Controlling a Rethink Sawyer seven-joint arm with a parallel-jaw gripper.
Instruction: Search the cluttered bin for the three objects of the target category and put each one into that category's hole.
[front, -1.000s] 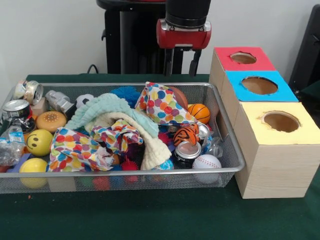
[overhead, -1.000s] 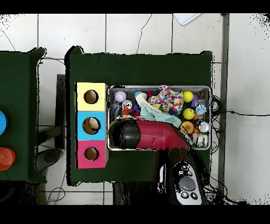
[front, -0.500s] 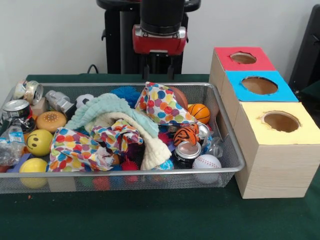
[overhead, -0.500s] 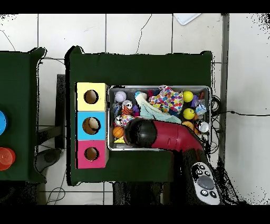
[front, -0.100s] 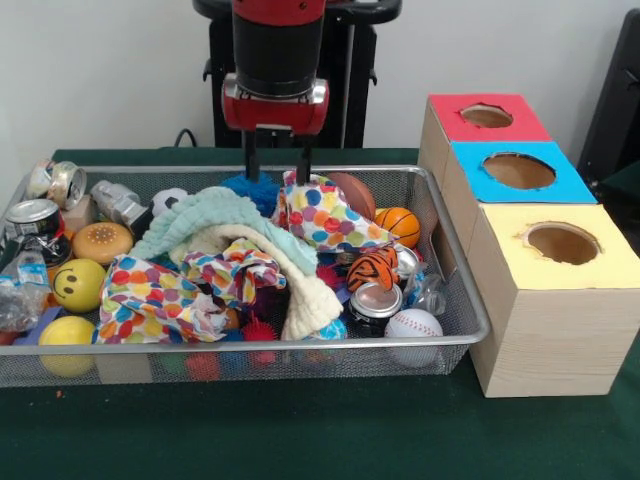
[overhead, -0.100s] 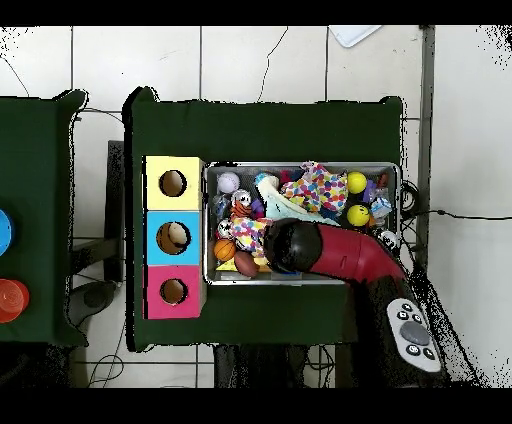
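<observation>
Gripper upper center of front view, fingers spread apart, empty, tips just above polka-dot cloth and blue spiky ball at wire bin rear.

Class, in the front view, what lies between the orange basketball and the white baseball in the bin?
In the front view, the orange-and-black striped ball and a silver can lie between the basketball and the baseball.

A wire mesh bin holds heaped balls, cans and cloths. Just beside it stand three boxes with round holes: red, blue, yellow.
</observation>
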